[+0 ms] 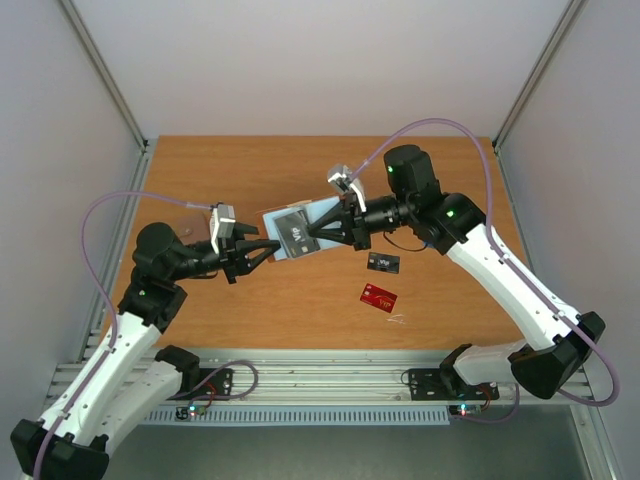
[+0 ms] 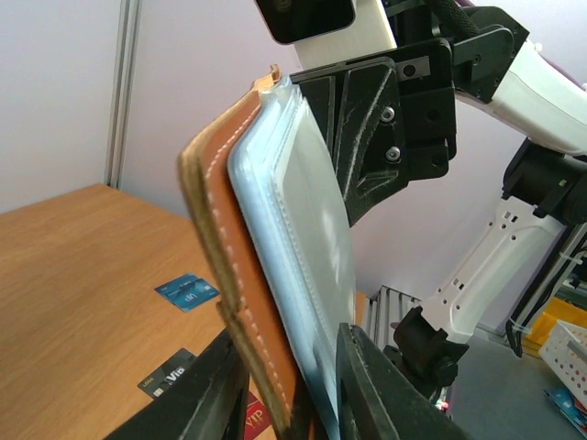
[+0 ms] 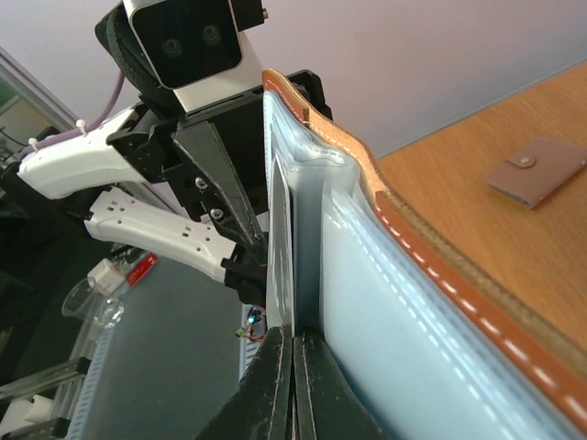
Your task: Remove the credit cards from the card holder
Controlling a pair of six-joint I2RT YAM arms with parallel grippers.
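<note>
Closest to the left wrist lens, the left tool [image 2: 286,380] has its two black fingers [image 2: 206,399] standing apart astride the lower edge of the card holder [image 2: 246,266]. Whether they touch the leather cannot be told. Beyond them on the worktop [image 1: 300,315] lie three loose cards, all flat: a blue card [image 2: 187,291] farthest off, a black card [image 2: 169,379] with white print, and a red card [image 1: 379,296]. From above, the black and red ones sit right of the middle, toward the near edge, the red nearer that edge. The right arm [image 1: 500,270] reaches its wrist across just beyond them. A small brown leather flap [image 3: 537,172] with a stud lies flat on the wood, well apart from the holder. Purple cables [image 1: 100,215] loop off both wrists.

The left arm [image 1: 150,290] and the right one lean in from the near edge, elbows out, their tools levelled nose to nose above the middle of the worktop. The right tool [image 3: 293,362] is pressed together, pinching a thin inner leaf of the holder between its tips.

Held clear of the worktop between the two tools, the holder is spread open. It is tan leather outside with pale stitching, and has pale blue-grey clear pockets inside. One pocket shows a dark rectangle [image 1: 298,232] with white print.
</note>
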